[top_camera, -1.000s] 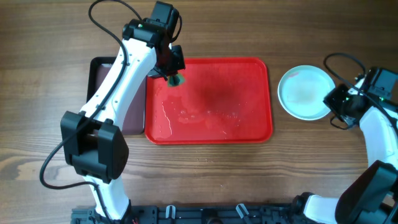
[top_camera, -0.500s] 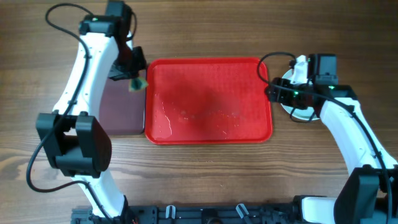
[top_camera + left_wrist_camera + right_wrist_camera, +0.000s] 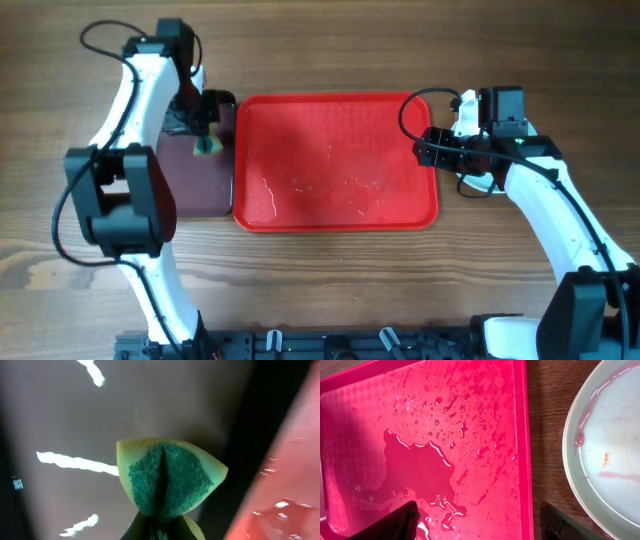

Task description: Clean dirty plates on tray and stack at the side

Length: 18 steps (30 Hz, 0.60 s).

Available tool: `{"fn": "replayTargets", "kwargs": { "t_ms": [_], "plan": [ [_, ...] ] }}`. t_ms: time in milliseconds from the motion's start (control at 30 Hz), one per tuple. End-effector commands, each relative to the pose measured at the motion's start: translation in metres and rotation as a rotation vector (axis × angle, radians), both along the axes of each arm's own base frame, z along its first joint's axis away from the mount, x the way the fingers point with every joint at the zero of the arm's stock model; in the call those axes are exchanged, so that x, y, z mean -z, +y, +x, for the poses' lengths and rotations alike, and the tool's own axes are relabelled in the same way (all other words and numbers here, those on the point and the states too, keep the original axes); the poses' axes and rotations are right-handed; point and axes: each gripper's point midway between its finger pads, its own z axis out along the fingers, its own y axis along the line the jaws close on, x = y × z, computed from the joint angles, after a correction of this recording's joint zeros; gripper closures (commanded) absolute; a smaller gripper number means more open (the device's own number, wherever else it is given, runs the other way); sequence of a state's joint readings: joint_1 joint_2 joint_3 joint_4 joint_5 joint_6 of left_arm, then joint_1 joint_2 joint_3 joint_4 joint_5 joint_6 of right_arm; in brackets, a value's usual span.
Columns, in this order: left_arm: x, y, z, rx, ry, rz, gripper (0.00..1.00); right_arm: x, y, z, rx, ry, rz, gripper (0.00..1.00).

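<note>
Shifted over the brown tray [image 3: 195, 185], left jaws pinch a folded green sponge [image 3: 167, 477]; right jaws spread.

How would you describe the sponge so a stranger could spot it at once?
Find the big red tray mid-table; just left of it lies a smaller dark brown tray. Over that tray's far right corner the left gripper pinches the sponge. It alone is small, yellow-edged with a green scouring face.
</note>
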<state>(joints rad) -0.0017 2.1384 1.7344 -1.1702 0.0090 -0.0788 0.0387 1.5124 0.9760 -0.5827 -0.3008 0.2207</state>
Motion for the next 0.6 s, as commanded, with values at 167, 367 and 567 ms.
{"fn": "replayTargets", "kwargs": {
  "t_ms": [167,367,567],
  "plan": [
    [0.036,0.003,-0.017,0.019,0.072,0.009,0.09,-0.016,-0.002,0.008,-0.026,-0.065,-0.031,0.22],
    [-0.018,0.006,-0.005,0.013,-0.007,0.01,0.04,-0.041,0.002,0.013,-0.035,-0.069,-0.014,0.16],
    [-0.141,-0.004,-0.002,0.014,-0.273,-0.033,0.04,-0.099,0.001,0.007,-0.035,-0.094,-0.014,0.15]
  ]
}}
